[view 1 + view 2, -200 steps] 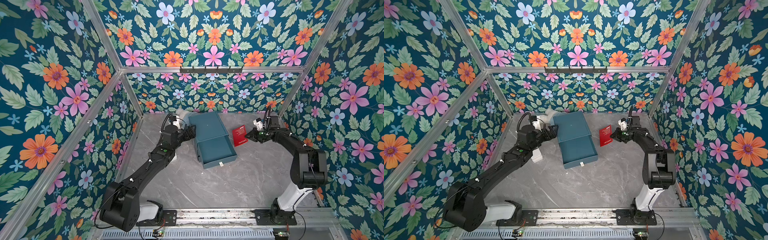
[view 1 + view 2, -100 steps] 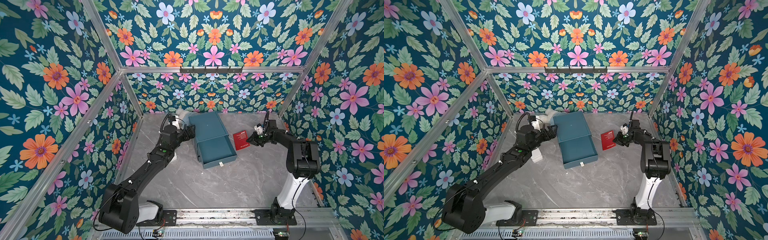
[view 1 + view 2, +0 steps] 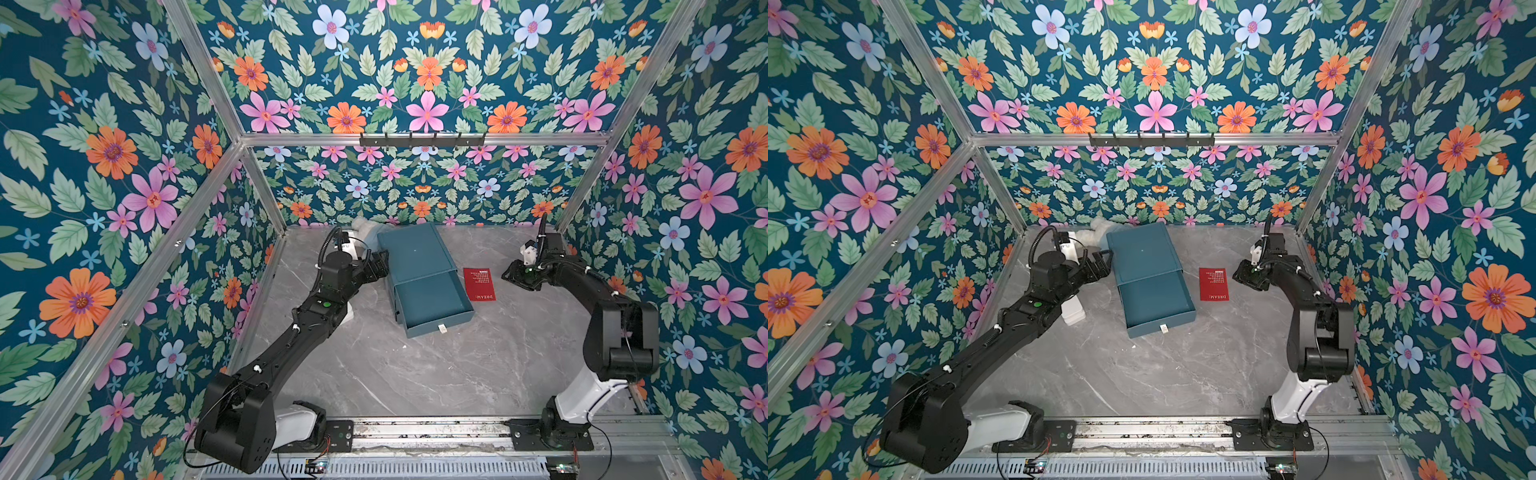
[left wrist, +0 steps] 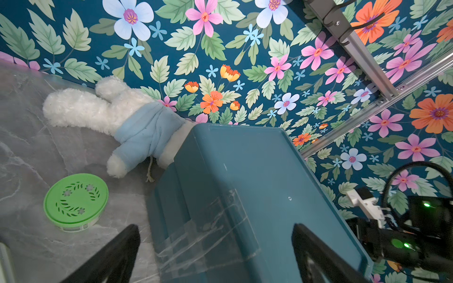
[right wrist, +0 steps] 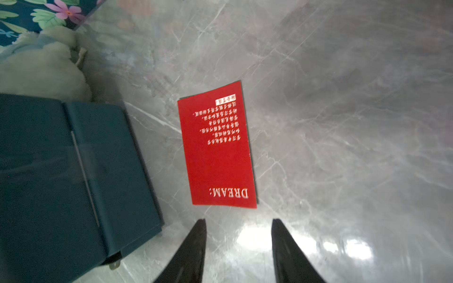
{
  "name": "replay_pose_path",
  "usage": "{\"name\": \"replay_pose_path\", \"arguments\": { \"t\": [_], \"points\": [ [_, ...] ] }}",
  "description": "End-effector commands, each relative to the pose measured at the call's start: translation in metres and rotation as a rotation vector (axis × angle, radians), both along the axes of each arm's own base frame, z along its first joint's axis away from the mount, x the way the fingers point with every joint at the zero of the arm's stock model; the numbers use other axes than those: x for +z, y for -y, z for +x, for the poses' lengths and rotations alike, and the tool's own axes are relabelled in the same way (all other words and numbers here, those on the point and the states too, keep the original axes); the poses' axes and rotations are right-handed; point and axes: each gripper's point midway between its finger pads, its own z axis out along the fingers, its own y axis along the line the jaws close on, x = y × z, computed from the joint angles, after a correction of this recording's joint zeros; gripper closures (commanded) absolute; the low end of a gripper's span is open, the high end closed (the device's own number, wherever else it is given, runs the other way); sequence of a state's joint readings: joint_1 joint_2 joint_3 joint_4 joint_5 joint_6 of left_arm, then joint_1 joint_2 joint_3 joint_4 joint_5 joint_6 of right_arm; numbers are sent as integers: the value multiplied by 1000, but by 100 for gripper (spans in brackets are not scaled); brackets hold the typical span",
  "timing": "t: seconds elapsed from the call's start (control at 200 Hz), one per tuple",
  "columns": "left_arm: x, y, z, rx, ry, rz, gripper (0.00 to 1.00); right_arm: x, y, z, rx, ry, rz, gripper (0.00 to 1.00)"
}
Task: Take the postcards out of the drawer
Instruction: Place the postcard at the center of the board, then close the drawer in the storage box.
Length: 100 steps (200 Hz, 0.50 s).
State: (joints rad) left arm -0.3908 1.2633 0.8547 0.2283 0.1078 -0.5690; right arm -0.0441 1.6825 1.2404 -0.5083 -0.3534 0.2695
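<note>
Postcard [image 3: 479,284] reading "DREAM:" lies right of centre; your right gripper [image 5: 238,221] hangs parted, empty. Only the left wrist view shows a green disc [image 4: 76,201]; left gripper [image 4: 215,230] gapes.

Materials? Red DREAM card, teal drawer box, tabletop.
Red DREAM card: thin card stock, matte, lies flat with crisp edges.
Teal drawer box: probably moulded plastic, satin; rounded corners.
Tabletop: grey marble look, glossy, reflects lights; stone or laminate, cannot tell.

The red DREAM postcard [image 3: 479,284], gripped a second ago, now lies flat on the desk [image 3: 415,374] (beside the drawer [image 3: 428,330]); the right end effector [image 5: 239,221] has spread and backed off.
</note>
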Motion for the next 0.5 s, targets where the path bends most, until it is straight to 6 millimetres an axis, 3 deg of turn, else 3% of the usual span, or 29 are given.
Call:
{"name": "replay_pose_path", "arguments": {
  "t": [0.0,0.15,0.495],
  "points": [
    [4,-1,0,-2,21,7,0,13,-8,-29,9,-6,-54,53],
    [3,1,0,-11,19,6,0,31,-30,-76,52,-2,-68,51],
    [-7,0,7,7,-15,16,0,78,-101,-175,248,72,145,48]
  ]
}}
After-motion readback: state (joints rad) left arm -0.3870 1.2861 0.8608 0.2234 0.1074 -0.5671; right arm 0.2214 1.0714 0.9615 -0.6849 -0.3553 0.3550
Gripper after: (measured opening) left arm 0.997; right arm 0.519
